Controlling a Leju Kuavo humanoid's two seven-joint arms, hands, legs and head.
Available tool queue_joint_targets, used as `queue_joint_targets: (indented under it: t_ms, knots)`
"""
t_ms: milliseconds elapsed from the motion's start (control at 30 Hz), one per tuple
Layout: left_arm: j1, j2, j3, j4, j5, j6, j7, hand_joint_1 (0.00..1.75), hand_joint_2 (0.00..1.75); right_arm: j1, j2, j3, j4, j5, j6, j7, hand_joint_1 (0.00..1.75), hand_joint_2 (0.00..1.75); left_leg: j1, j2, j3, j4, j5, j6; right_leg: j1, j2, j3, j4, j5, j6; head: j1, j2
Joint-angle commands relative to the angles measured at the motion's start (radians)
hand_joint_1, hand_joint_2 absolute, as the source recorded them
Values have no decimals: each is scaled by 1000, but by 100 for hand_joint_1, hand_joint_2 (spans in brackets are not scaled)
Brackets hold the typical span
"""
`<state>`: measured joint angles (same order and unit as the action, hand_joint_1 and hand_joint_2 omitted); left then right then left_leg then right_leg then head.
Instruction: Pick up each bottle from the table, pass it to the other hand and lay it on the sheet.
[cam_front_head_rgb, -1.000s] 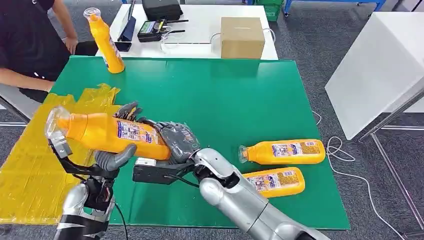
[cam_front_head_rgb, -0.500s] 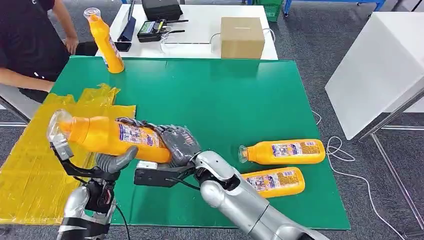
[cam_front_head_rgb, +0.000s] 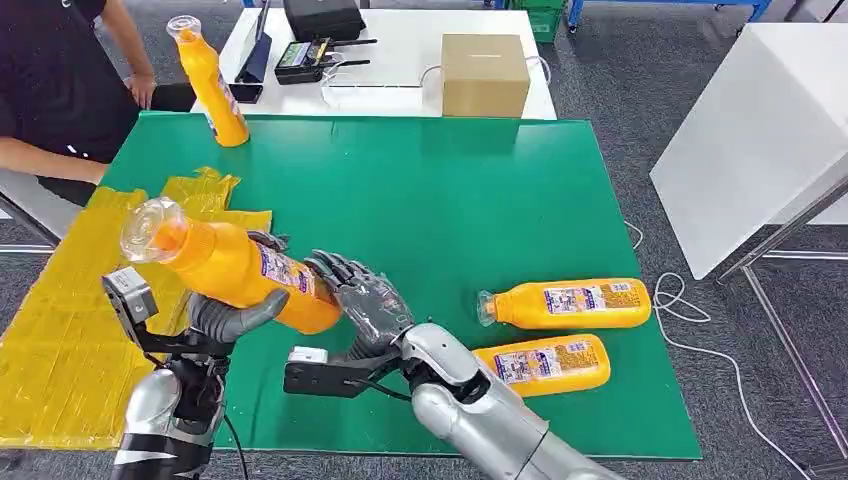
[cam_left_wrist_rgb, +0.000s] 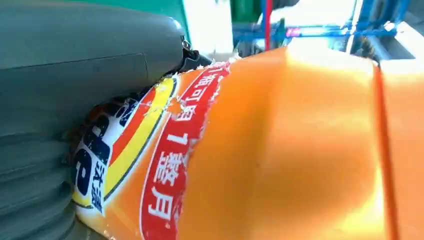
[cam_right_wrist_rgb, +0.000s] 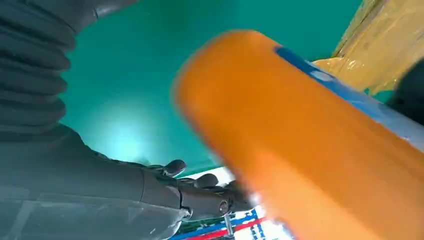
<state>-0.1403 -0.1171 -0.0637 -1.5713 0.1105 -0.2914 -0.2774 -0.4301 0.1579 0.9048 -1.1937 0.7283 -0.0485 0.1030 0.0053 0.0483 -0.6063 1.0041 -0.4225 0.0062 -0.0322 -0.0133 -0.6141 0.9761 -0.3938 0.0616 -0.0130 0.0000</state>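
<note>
My left hand (cam_front_head_rgb: 226, 316) grips an orange bottle (cam_front_head_rgb: 237, 268) around its labelled middle, above the near left of the green table (cam_front_head_rgb: 450, 200); its clear cap end tilts up and to the left. The left wrist view shows the bottle (cam_left_wrist_rgb: 280, 150) close up against my thumb (cam_left_wrist_rgb: 75, 75). My right hand (cam_front_head_rgb: 365, 298) is open, fingers spread, just off the bottle's base; in the right wrist view the bottle (cam_right_wrist_rgb: 300, 150) stands apart from that hand (cam_right_wrist_rgb: 100, 185). The yellow sheet (cam_front_head_rgb: 60, 330) lies at the left. Two more bottles (cam_front_head_rgb: 565, 303) (cam_front_head_rgb: 545, 362) lie at the right, and one (cam_front_head_rgb: 212, 85) stands upright at the far left.
A person (cam_front_head_rgb: 50, 80) sits at the table's far left corner. Behind the green table is a white table with a cardboard box (cam_front_head_rgb: 485, 73) and dark devices (cam_front_head_rgb: 310, 55). Another white table (cam_front_head_rgb: 750, 130) stands to the right, with cables (cam_front_head_rgb: 670, 300) on the floor.
My right hand has let go of the bottle's base and spread its fingers. The bottle, held by the left hand alone, has swung its cap end upward.
</note>
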Motion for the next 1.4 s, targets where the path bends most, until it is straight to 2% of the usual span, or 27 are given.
queue_joint_targets:
  t_ms: [33,100,167,267,433,500,600,700,767,933,967,1000,1233,1267,1300,1400]
  knots:
    - [-4,12,208,-49,-307,197,-146,175,175,156,-183,-128,-382,57,-10,6,0,0,2,-6,3,0,-1,0,1,-2,4,-1,-2,-3,0,0]
    - [14,21,243,-50,-439,277,-197,175,175,202,-203,-154,-465,88,-18,-3,0,0,2,-5,3,0,-1,0,1,-2,3,0,-1,-3,-1,0]
    - [38,40,259,-43,-645,424,-249,175,175,231,-244,-180,-549,97,-26,-8,0,0,1,-5,2,0,-2,0,1,-1,3,-1,-1,-3,0,0]
    - [76,99,243,12,-939,655,-250,175,175,249,-306,-217,-625,81,-16,-24,0,0,1,-6,4,0,-2,0,1,-1,5,-1,-2,-3,0,0]
    - [73,99,240,22,-936,662,-254,175,175,249,-304,-221,-619,79,-14,-26,0,0,0,-4,1,0,-1,0,0,-1,2,-1,-1,-2,0,0]
    - [79,139,217,67,-1123,739,-171,175,175,255,-328,-220,-630,77,-19,-25,0,0,0,-5,2,-1,-1,0,0,-2,2,-1,-1,-3,0,0]
    - [56,238,169,294,-1414,833,-38,175,175,315,-436,-270,-693,64,-29,-32,0,0,0,-6,4,-2,-1,0,0,-2,5,-2,-1,-3,0,0]
    - [-6,290,124,509,-1511,839,18,175,175,370,-493,-326,-725,60,-32,-43,0,0,0,-9,7,-4,0,0,0,-5,8,-3,-2,-3,-1,0]
    - [-54,301,102,623,-1500,813,23,175,175,393,-527,-351,-739,66,-19,-42,0,0,0,-11,7,-3,0,0,0,-6,8,-3,-2,-4,0,0]
    - [-88,306,63,703,-1517,781,41,175,175,474,-618,-420,-793,70,-19,-44,0,0,1,-10,4,-1,-1,0,1,-6,6,-2,-2,-3,0,0]
    - [-90,309,59,715,-1516,771,46,175,175,494,-636,-438,-807,68,-15,-47,0,175,0,-7,3,-1,0,0,0,-5,4,-1,-2,-2,0,0]
    - [-94,312,60,726,-1505,764,52,175,175,517,-649,-461,-820,68,-10,-52,0,175,1,-10,5,0,-1,0,1,-6,7,-1,-3,-3,0,0]
    - [-118,318,58,760,-1483,737,68,175,175,588,-702,-531,-834,69,35,-58,0,175,0,-7,5,0,-3,-1,0,-2,6,-1,-1,-5,-1,0]
    - [-124,322,49,765,-1507,746,89,30,175,593,-711,-538,-830,69,49,-58,0,175,-1,-7,4,-1,-2,-1,-1,-3,5,-1,-1,-3,0,0]
    - [-136,318,48,777,-1514,741,104,0,175,600,-715,-548,-821,70,59,-58,0,175,0,-8,5,-1,-2,-1,0,-4,7,-1,-1,-4,-1,0]
    - [-142,317,49,782,-1514,732,109,0,175,603,-712,-552,-814,70,59,-60,0,175,0,-8,6,-1,-2,-1,0,-2,7,-2,-1,-3,0,0]
